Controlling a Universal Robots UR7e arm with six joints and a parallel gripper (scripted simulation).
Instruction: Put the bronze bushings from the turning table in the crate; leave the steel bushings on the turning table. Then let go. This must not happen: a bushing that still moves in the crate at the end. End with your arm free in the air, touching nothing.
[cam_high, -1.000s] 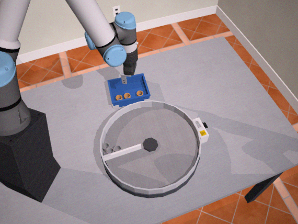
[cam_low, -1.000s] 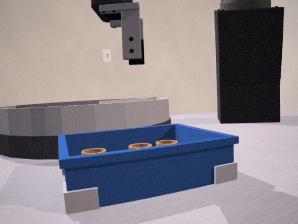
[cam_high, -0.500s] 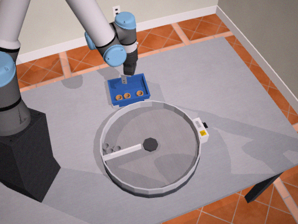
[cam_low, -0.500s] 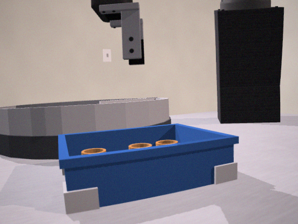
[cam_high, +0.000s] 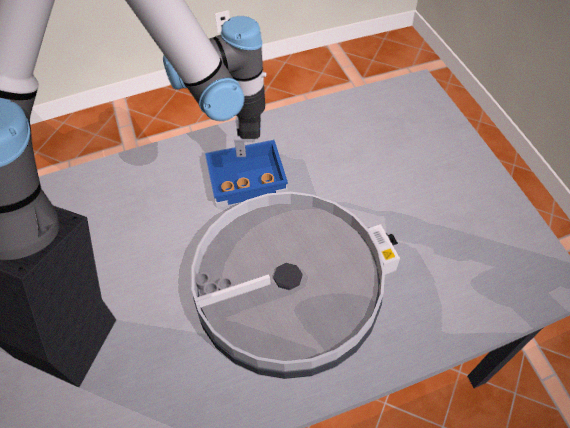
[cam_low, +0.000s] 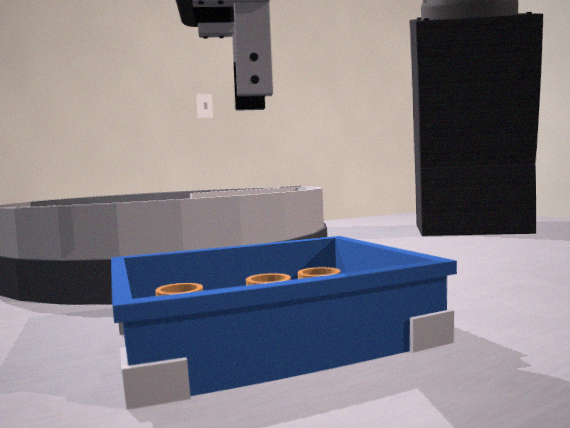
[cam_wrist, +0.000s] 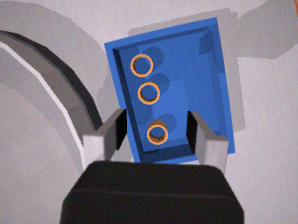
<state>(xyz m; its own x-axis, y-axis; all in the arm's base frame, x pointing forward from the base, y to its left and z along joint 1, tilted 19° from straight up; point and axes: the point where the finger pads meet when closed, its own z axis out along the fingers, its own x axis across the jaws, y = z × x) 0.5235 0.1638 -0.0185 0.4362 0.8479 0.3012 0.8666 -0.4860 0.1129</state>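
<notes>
Three bronze bushings (cam_high: 243, 182) stand upright in the blue crate (cam_high: 246, 170), in a row along its side nearest the turning table; they also show in the exterior view (cam_low: 268, 278) and the wrist view (cam_wrist: 149, 93). My gripper (cam_high: 240, 149) hangs open and empty well above the crate; in the wrist view its fingers frame one bushing (cam_wrist: 157, 132) far below. Three grey steel bushings (cam_high: 210, 285) sit on the turning table (cam_high: 286, 280), at its left side against the white bar (cam_high: 234, 290).
The turning table has a raised grey wall (cam_low: 165, 215) right behind the crate. A white box with a yellow label (cam_high: 384, 247) is fixed to its right rim. The arm's black pedestal (cam_low: 475, 125) stands at the table's side. White corner blocks (cam_low: 156, 382) hold the crate.
</notes>
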